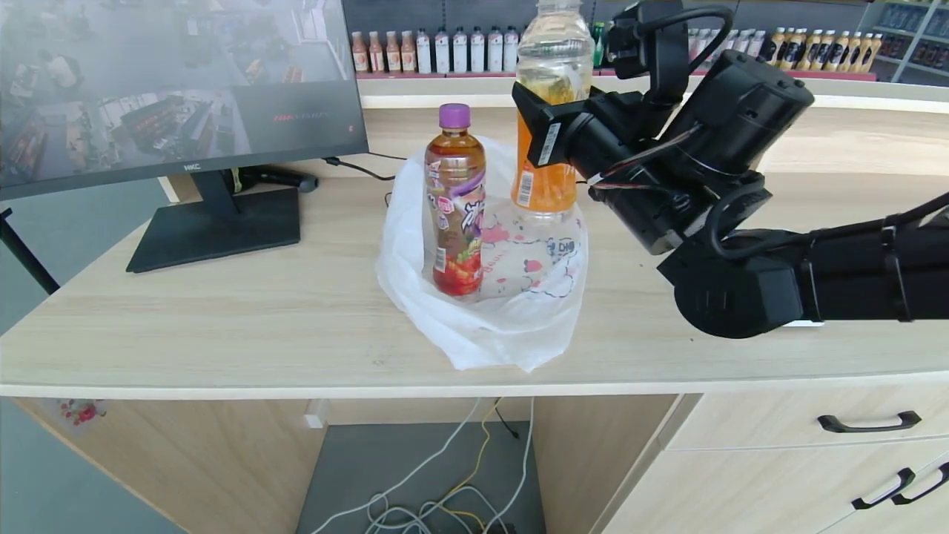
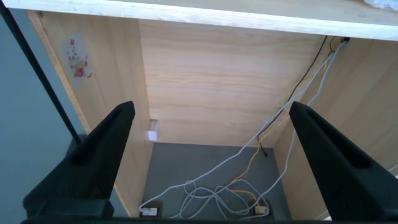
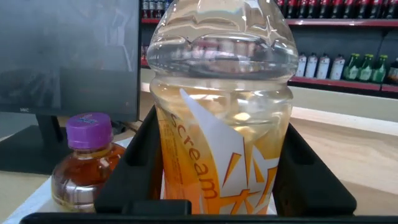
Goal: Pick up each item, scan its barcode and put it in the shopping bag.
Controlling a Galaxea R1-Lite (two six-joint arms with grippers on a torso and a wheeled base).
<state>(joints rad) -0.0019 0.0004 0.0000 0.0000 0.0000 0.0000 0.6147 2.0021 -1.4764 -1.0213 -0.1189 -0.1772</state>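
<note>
The right end effector (image 1: pixel 550 141) is clenched on the orange bottle (image 1: pixel 547 185), its jaws across the upper label band. The bottle looks like thin, smooth plastic, fairly full and so likely weighty. A mid-body hold on the label seems soundest, since squeezing hard could dent it. Its long axis stands vertical, cap up, with the barcode facing the robot. Its base sits at the mouth of the bag (image 1: pixel 504 319), beside the upright tea bottle (image 1: pixel 454 208) in the bag (image 1: pixel 222 319). The left end effector (image 2: pixel 211 115) hangs released below the bench.
</note>
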